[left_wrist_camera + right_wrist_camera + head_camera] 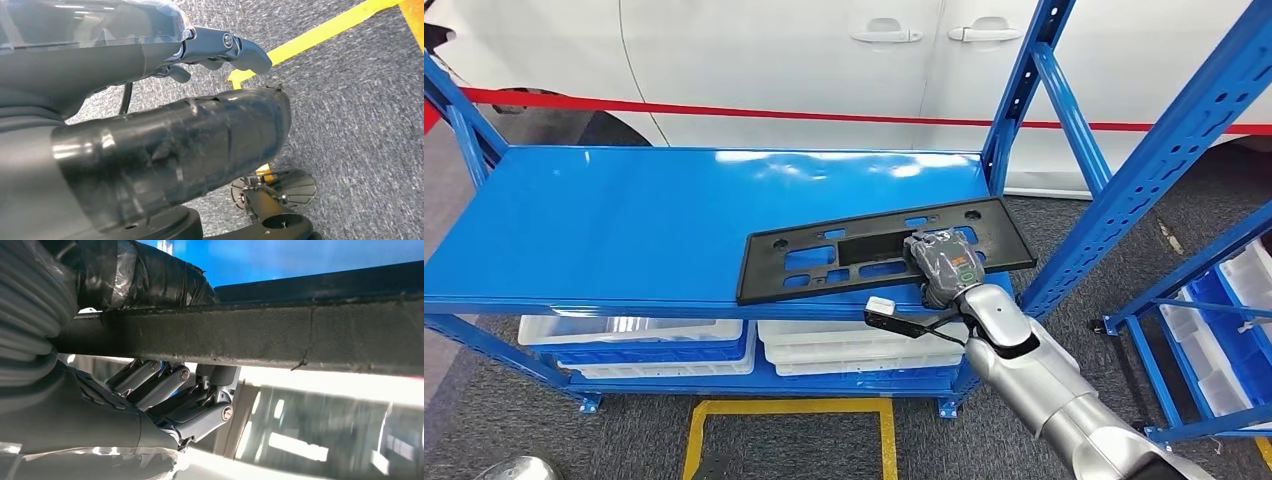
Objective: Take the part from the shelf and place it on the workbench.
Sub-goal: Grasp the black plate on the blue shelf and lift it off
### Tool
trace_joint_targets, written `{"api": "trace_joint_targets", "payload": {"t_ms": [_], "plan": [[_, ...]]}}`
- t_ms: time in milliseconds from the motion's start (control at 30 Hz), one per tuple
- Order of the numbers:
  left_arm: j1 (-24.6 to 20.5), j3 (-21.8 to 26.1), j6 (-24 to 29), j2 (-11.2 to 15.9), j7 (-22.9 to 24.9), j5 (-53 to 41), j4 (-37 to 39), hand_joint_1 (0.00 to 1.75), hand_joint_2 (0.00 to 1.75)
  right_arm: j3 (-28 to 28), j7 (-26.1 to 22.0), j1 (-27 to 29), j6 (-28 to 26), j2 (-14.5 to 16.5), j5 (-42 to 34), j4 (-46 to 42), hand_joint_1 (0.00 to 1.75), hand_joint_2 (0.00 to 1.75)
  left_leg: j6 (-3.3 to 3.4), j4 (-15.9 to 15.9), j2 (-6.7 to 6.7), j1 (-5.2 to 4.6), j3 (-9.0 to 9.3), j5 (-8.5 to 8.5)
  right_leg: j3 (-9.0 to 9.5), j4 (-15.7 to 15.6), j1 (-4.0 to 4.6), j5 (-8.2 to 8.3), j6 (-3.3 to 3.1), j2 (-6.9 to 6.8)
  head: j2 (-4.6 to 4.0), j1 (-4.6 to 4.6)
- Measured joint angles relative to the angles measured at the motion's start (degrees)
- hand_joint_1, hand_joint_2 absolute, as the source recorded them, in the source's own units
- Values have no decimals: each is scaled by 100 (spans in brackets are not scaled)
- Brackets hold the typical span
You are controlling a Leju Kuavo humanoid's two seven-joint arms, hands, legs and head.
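While the right hand (941, 262) grips the black plate (824, 262), fingers above, thumb under, at the shelf (624, 220) front: pickup step. Next, lift clear.

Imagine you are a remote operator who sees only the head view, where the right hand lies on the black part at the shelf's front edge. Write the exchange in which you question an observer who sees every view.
Operator: Is the right hand only resting on the black part?
Observer: No. In the right wrist view its thumb is beneath the part's edge while the fingers lie on top.
Operator: Where is the left hand?
Observer: The left wrist view shows the left hand hanging over grey carpet, holding nothing.
Operator: Anything on that floor?
Observer: A yellow line crosses the carpet beyond the fingertips.
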Motion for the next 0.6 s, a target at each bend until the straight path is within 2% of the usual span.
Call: {"api": "trace_joint_targets", "payload": {"t_ms": [67,133,167,200,233,300,333,367,400,467,500,533,600], "plan": [[-9,-26,-5,-7,25,-30,0,0,0,-81,38,103,-262,74,272,-114,175,175,-67,8,3,-15,-17,-5,61,-156,38,-1,-63,9,0,-2],[-18,-62,-12,-15,49,-61,0,0,0,-160,-16,185,-416,150,444,-161,175,175,-130,7,6,-2,-19,-11,60,-180,35,22,-141,12,0,-2],[-23,-80,-15,-19,56,-73,0,0,0,-198,-56,212,-483,189,515,-168,175,175,-155,69,7,5,-48,-66,67,-198,26,33,-187,8,0,-3],[-28,-97,-17,-20,63,-83,0,0,0,-236,-97,229,-554,230,576,-168,175,175,-176,234,7,11,-123,-177,75,-218,15,45,-233,1,0,-3],[-31,-109,-18,-21,75,-93,0,0,0,-269,-136,240,-630,273,633,-166,175,175,-191,538,8,16,-263,-349,81,-229,12,50,-267,-7,0,-4],[-28,-123,-20,-21,105,-119,0,0,0,-327,-207,258,-770,344,714,-147,175,175,-212,1327,8,14,-633,-686,78,-230,29,48,-302,-14,0,-5],[-24,-128,-23,-21,124,-135,0,0,0,-350,-247,268,-828,374,753,-131,175,175,-217,1606,8,15,-771,-752,80,-229,38,46,-306,-13,0,-5],[-21,-133,-28,-21,137,-151,0,0,0,-369,-286,277,-871,398,780,-113,175,175,-216,1698,8,15,-824,-723,82,-227,46,44,-309,-10,0,-5],[-21,-145,-37,-21,149,-170,0,0,0,-386,-327,284,-918,433,800,-92,175,175,-206,1529,8,14,-752,-574,86,-222,51,42,-308,-1,0,-5],[-33,-184,-57,-21,161,-204,0,0,0,-417,-414,283,-1001,536,794,-62,175,175,-164,768,9,11,-404,-186,90,-205,58,27,-295,22,0,-5],[-45,-211,-67,-22,168,-227,0,0,0,-430,-476,274,-1030,605,748,-50,175,175,-141,378,6,1,-223,-50,82,-187,70,16,-278,37,0,-4],[-58,-235,-74,-22,178,-242,0,0,0,-439,-548,266,-1031,679,672,-42,175,175,-123,151,2,-10,-120,0,71,-178,79,11,-254,47,0,-4],[-80,-268,-84,-25,200,-264,0,0,0,-444,-700,259,-963,841,474,-30,175,175,-92,28,-6,-36,-66,-9,55,-179,93,16,-196,59,0,-3]]}}
